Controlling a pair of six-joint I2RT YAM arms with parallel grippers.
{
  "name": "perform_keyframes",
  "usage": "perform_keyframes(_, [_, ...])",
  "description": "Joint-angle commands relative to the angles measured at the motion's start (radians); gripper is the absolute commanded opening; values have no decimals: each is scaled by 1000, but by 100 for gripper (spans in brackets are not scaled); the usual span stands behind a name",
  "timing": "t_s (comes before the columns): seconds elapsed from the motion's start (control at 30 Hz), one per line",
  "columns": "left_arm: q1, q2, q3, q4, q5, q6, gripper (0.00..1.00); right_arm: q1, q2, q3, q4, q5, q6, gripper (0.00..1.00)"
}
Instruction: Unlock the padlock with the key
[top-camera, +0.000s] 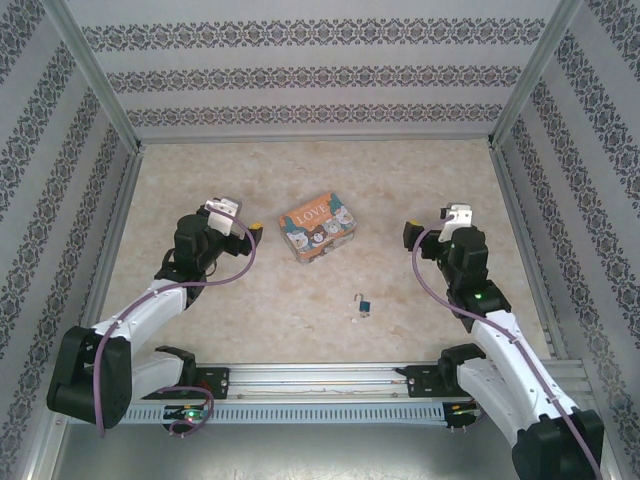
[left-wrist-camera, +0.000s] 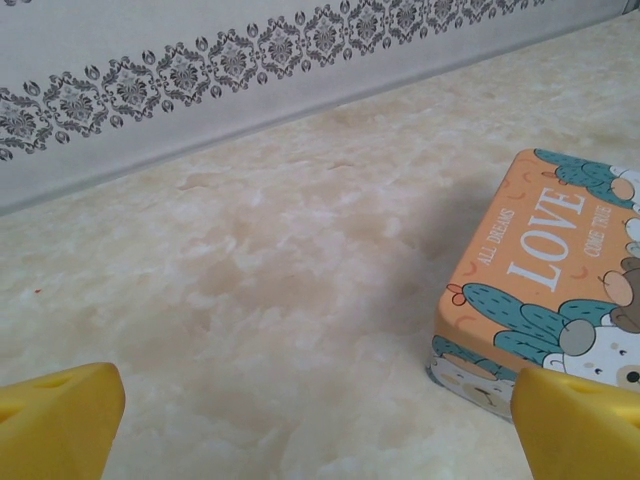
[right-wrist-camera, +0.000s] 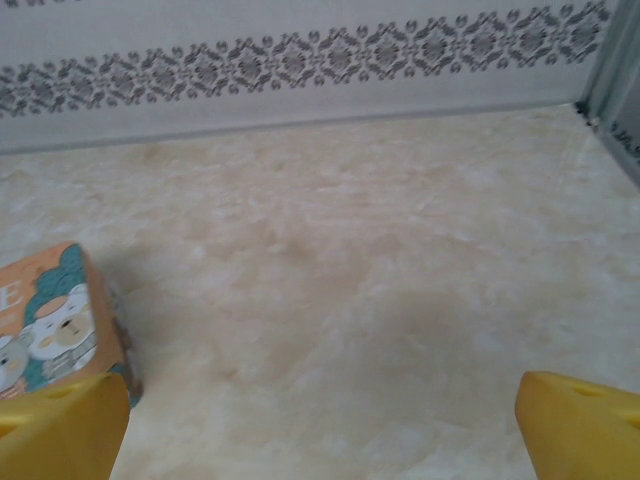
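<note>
The tiny bluish padlock (top-camera: 366, 305) with its thin silver shackle lies on the table near the front, between the two arms. A small dark speck just left of it and nearer the front edge looks like the key (top-camera: 354, 320). My left gripper (top-camera: 247, 230) hovers well back and to the left of the padlock, beside the tin. In the left wrist view the left gripper (left-wrist-camera: 320, 425) is open, its yellow fingertips (left-wrist-camera: 62, 420) wide apart over bare table. My right gripper (top-camera: 418, 236) is back and to the right of the padlock. In its wrist view the right gripper (right-wrist-camera: 320, 430) is open and holds nothing.
An orange-rimmed "LOVE" picture tin (top-camera: 318, 228) lies behind the padlock at mid-table; the tin (left-wrist-camera: 550, 290) sits by my left gripper's right finger, and the tin (right-wrist-camera: 55, 320) is at the left in the right wrist view. Patterned walls (top-camera: 320, 75) enclose the table on three sides.
</note>
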Motion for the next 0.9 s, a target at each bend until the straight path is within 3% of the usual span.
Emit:
perform_keyframes(0.0, [13, 13, 23, -7, -16, 30, 99, -24, 35, -27, 133, 16, -37, 98])
perform_keyframes(0.87, [15, 40, -26, 49, -77, 97, 99, -104, 477, -210, 773, -46, -89, 99])
